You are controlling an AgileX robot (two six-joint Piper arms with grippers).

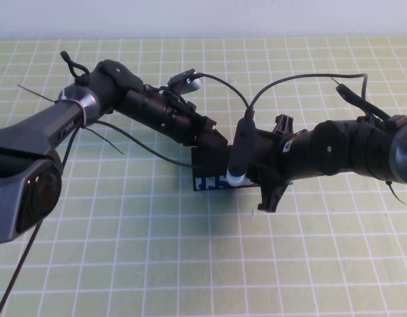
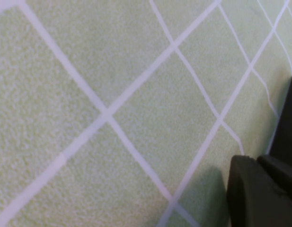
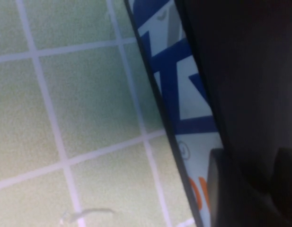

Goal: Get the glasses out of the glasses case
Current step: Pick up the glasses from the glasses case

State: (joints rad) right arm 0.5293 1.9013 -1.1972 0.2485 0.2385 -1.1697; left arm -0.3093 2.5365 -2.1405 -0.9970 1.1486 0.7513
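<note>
I am seeing the case (image 1: pixel 213 173) sitting mid-bench (image 1: pixel 190 264), blue print facing me, both arms meeting over it. The left end effector (image 1: pixel 213 142) is pressing down at the case's back left corner; I cannot tell how wide it is standing. The right end effector (image 1: pixel 256 168) is reaching in at the case's right end, touching it; its spread I cannot tell either, and the glasses are not showing. The right wrist view is showing the printed side (image 3: pixel 183 104) hard against dark housing. Open green grid is lying in front and to both sides.
</note>
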